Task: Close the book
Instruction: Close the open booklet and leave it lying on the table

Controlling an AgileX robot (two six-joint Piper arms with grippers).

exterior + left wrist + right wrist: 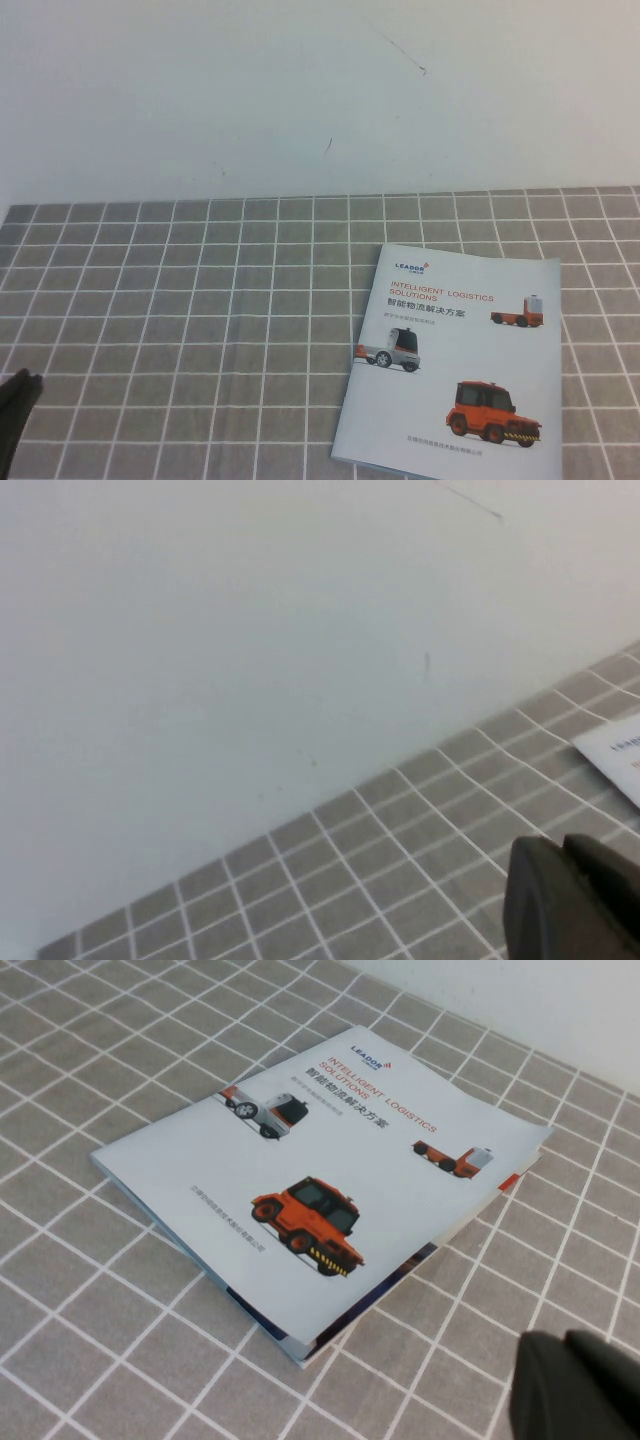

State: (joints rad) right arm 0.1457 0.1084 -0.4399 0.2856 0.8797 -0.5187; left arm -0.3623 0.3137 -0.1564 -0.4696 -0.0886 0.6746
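Left gripper at the table's near-left corner, closed book right of centre.
That gripper is closed up and holds nothing. The book lies flat, cover up, short of the table's near edge. Just off the book's right side, the right gripper hovers, likewise closed and empty.

The book alone blocks the near-right cloth; left hand sits near-left, right hand near the book
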